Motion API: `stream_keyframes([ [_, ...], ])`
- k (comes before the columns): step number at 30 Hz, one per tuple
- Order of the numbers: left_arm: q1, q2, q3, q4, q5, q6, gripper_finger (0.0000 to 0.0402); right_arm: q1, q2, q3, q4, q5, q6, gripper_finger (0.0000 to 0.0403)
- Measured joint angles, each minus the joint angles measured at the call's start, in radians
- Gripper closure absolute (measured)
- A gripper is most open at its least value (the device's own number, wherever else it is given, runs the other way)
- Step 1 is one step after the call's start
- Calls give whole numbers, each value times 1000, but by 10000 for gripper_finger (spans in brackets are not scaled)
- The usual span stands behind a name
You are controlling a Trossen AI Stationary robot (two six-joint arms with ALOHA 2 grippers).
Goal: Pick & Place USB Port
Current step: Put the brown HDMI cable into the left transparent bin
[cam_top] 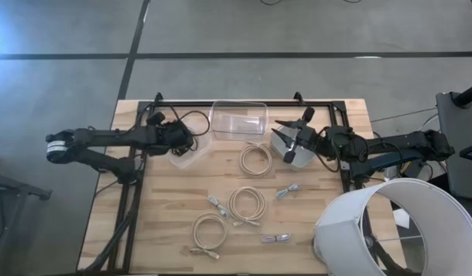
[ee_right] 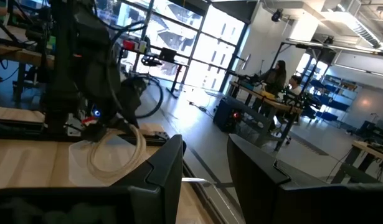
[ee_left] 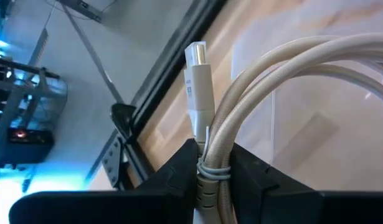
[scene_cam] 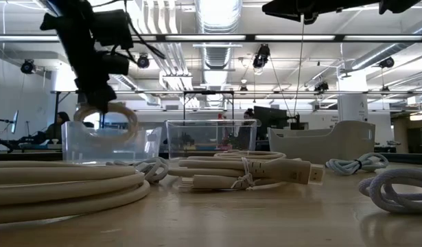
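My left gripper (ee_left: 213, 186) is shut on a coiled beige USB cable (scene_cam: 116, 120), also seen from the right wrist view as the coil (ee_right: 113, 152). It hovers over a small clear tub (cam_top: 186, 159) near the table's far left; the same tub (scene_cam: 111, 145) shows in the low view. My right gripper (ee_right: 203, 165) is open and holds nothing, above a grey-white bin (cam_top: 289, 153). More coiled cables (cam_top: 256, 159) (cam_top: 247, 203) (cam_top: 209, 230) lie flat on the wood. My left gripper pinches the cable coil at its tied section (ee_left: 211, 163) between the two fingers (ee_left: 175, 177), several strands together. It comes from above. The white plug (ee_left: 197, 78) sticks out past the fingers. The coil hangs below the gripper at the tub's rim height; whether it touches the tub I cannot tell.
A larger clear box (cam_top: 239, 121) stands at the far edge between the two arms. Short bundled cables (cam_top: 288, 190) (cam_top: 216, 204) (cam_top: 275, 239) lie mid-table. A white lampshade (cam_top: 393, 230) covers the near right corner. A black frame (cam_top: 136, 192) runs along the table's left side.
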Motion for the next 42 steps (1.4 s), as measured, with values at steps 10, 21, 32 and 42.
stream_keyframes([
  [10,2,0,-52,15,76,-11,272,0,0,0,-2,-1,17,280],
  [21,1,-1,40,15,66,96,215,-22,78,42,-102,-2,118,280],
  [32,-36,-2,191,24,297,216,215,-49,273,285,-576,-2,341,280],
  [42,-215,-2,193,185,593,213,217,-50,500,498,-873,-10,418,280],
])
